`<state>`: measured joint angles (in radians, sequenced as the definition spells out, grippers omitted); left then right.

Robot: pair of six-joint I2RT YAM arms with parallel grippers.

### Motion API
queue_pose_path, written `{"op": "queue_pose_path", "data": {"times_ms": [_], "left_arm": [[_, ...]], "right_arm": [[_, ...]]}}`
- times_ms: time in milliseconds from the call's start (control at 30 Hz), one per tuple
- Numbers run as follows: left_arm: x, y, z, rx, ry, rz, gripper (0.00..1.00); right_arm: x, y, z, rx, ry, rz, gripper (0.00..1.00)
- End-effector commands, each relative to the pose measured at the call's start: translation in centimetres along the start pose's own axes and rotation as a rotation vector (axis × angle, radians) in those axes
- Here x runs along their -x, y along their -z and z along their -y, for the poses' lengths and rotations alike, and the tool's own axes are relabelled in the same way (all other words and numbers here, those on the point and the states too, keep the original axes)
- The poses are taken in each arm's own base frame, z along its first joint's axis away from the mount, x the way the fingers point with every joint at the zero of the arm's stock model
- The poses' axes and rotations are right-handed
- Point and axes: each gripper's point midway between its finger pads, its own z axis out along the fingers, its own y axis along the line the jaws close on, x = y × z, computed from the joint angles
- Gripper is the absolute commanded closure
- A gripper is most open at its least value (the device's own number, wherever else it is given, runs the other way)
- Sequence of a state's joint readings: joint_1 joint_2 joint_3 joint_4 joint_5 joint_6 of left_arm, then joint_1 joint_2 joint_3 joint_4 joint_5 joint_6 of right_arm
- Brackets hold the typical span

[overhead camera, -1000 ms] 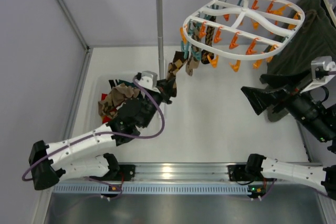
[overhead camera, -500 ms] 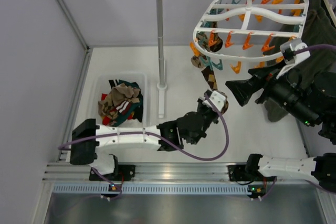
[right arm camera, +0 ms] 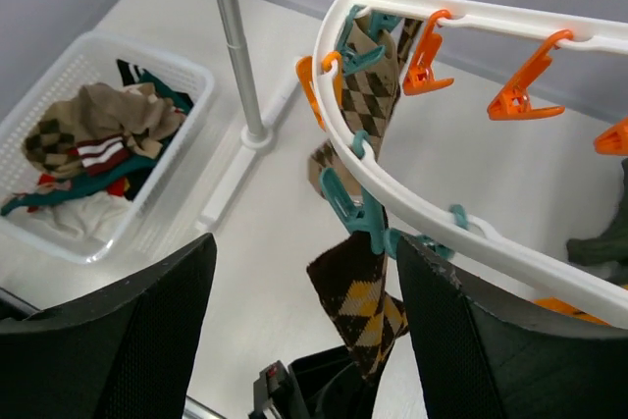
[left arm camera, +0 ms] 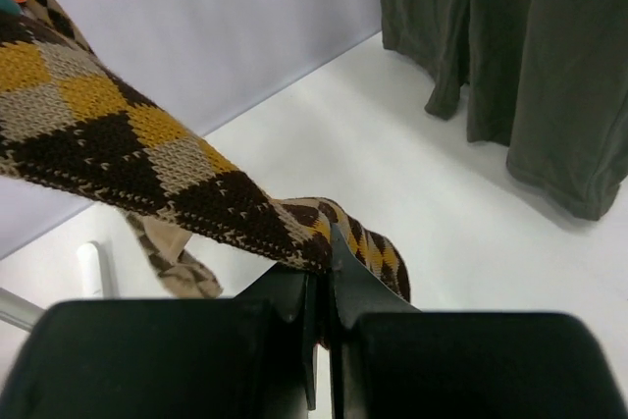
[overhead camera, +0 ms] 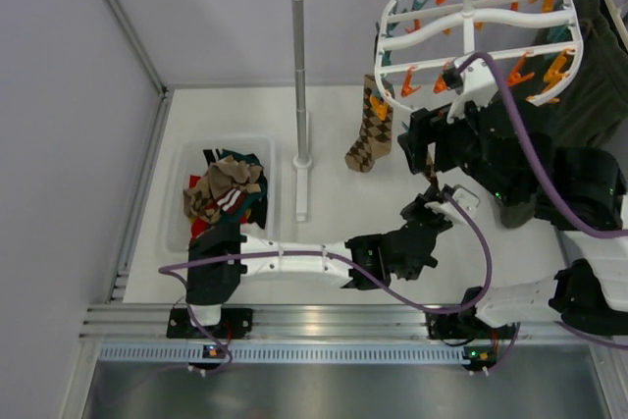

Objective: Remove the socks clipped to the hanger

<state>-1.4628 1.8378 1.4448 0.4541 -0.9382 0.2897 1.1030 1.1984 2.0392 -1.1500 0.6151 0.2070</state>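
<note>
Left wrist: L tool (left arm camera: 322,252) pinches knit argyle sock (left arm camera: 118,144); R tool (right arm camera: 309,326) spread by oval hanger (right arm camera: 442,218).

You had the hanger (right arm camera: 481,15), a white plastic oval frame with cross bars and orange and teal clips, hanging by its hook and tilted steeply. At its left end you had the socks (right arm camera: 376,74), brown and tan with dark diamonds, held in clips. One hung loose, foot down; another was pulled out taut at a slant from a teal clip.
</note>
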Motion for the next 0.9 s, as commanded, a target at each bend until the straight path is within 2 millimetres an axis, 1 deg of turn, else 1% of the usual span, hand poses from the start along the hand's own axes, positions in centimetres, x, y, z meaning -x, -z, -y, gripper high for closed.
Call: {"op": "queue_pose_path", "data": {"times_ms": [0, 33, 67, 100, 167, 233, 300, 367, 500, 567, 600, 667, 700, 733, 867], "left_arm": [[1.3, -0.3, -0.2, 0.052, -0.026, 0.019, 1.0], [1.3, -0.4, 0.0, 0.05, -0.026, 0.019, 1.0], [0.9, -0.5, 0.2, 0.049, -0.035, 0.014, 1.0], [0.9, -0.6, 0.3, 0.049, -0.034, 0.015, 1.0], [0.8, -0.7, 0.5, 0.048, -0.036, 0.013, 1.0], [0.9, -0.6, 0.5, 0.047, -0.035, 0.015, 1.0], [0.9, -0.6, 0.5, 0.046, -0.031, 0.016, 1.0], [1.0, -0.6, 0.5, 0.043, -0.034, 0.017, 1.0], [1.2, -0.6, 0.4, 0.042, -0.033, 0.02, 1.0], [1.2, -0.6, 0.4, 0.041, -0.03, 0.02, 1.0], [1.2, -0.6, 0.4, 0.04, -0.029, 0.021, 1.0], [1.2, -0.6, 0.5, 0.038, -0.029, 0.022, 1.0], [1.3, -0.6, 0.4, 0.038, -0.027, 0.023, 1.0], [1.3, -0.5, 0.4, 0.037, -0.029, 0.023, 1.0], [1.3, -0.5, 0.6, 0.031, -0.028, 0.023, 1.0]], "right_arm": [[-1.1, -0.7, 1.6, -0.109, 0.074, -0.053, 0.3], [-1.4, -1.2, 1.5, -0.124, 0.089, -0.068, 0.31], [-1.5, -1.3, 1.4, -0.123, 0.096, -0.072, 0.32], [-1.7, -1.6, 1.3, -0.128, 0.106, -0.081, 0.33], [-1.6, -1.9, 1.7, -0.163, 0.112, -0.077, 0.34], [-1.7, -1.9, 2.7, -0.224, 0.131, -0.072, 0.36], [-2.0, -2.1, 3.1, -0.254, 0.138, -0.073, 0.37], [-2.2, -2.0, 3.4, -0.265, 0.137, -0.074, 0.38], [-3.3, -2.7, 3.5, -0.299, 0.152, -0.091, 0.39], [-3.3, -2.7, 3.6, -0.305, 0.145, -0.076, 0.39], [-3.5, -3.1, 3.6, -0.314, 0.144, -0.067, 0.4], [-3.4, -2.9, 4.2, -0.347, 0.14, -0.045, 0.41], [-3.7, -3.1, 4.3, -0.359, 0.153, -0.05, 0.41], [-3.5, -3.3, 4.2, -0.355, 0.142, -0.036, 0.41], [-3.9, -4.4, 4.2, -0.372, 0.157, -0.04, 0.41]]}}
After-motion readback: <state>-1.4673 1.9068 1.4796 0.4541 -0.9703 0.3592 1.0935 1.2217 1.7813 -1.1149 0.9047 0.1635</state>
